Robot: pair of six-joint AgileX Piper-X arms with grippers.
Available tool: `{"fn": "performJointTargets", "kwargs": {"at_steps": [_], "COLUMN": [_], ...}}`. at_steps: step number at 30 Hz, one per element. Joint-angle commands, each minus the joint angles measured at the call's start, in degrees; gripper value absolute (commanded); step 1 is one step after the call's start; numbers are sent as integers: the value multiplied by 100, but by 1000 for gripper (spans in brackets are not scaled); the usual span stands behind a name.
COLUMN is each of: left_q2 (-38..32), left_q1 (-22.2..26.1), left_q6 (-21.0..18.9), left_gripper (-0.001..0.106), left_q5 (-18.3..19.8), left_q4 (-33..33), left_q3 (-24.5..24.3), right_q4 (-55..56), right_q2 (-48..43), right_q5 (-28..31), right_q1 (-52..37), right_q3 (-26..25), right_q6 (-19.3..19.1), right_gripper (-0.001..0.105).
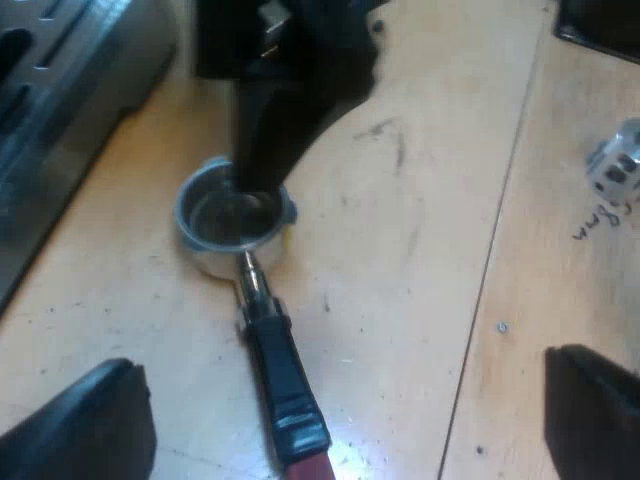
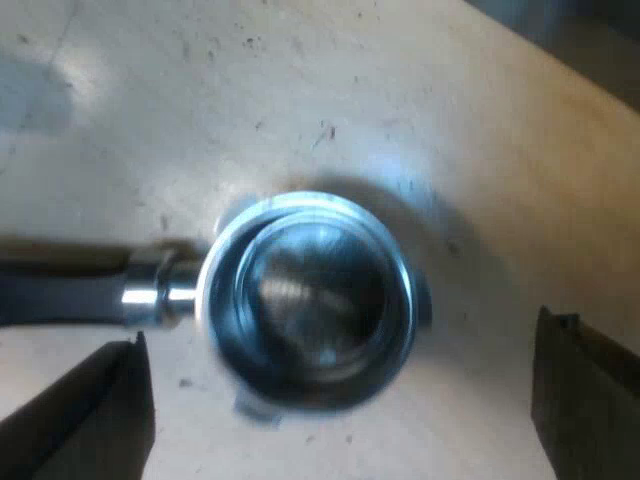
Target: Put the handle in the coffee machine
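Two grippers are at the holder [image 1: 262, 300], which lies flat on the wooden table [image 1: 430, 250] and not yet in the machine. The right gripper [image 2: 340, 340] hangs straight over the holder's metal cup [image 2: 305, 305], its jaws spread wide with one finger on either side of the cup and touching nothing. The left gripper [image 1: 340, 358] is over the holder's dark handle [image 1: 285, 385], near the red end [image 1: 310, 470], jaws just as wide and empty.

The step in hand looks like the pick-up. To do it well, I would grip the handle, not the cup, since the cup's rim has to stay free to go up into the machine. The fingers should close square across the handle, near its middle, so the heavy cup does not droop or twist. Lift it level before turning toward the machine.

Hard to make out: the red end is cut off. Only a slab of the machine [image 1: 60, 110] shows near the cup, and its front, where the holder locks, is hidden. The right arm covers part of the cup's far rim. A small shiny thing [image 1: 615, 165], well apart from the holder, I cannot identify.
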Motion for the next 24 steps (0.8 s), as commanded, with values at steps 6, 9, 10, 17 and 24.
{"fn": "performJointTargets", "kwargs": {"at_steps": [6, 9, 10, 17, 24], "left_q2": [-35, -35, -35, -35, -35], "left_q1": [-281, -281, -281, -281, -281], "left_q6": [-53, -53, -53, -53, -53], "left_gripper": [81, 81, 81, 81, 81], "left_q5": [-186, -181, -181, -192, -190], "left_q4": [-53, -53, -53, -53, -53], "left_q3": [-51, -51, -51, -51, -51], "right_q4": [-32, -32, 104, 184, 279], "right_q2": [525, 629, 830, 1028, 1134], "right_q5": [-77, -144, -309, -319, -490], "right_q1": [-22, -22, -22, -22, -22], "right_q3": [-405, -440, -449, -449, -433], "right_q6": [-262, -262, -262, -262, -262], "right_gripper": [78, 78, 78, 78, 78]}}
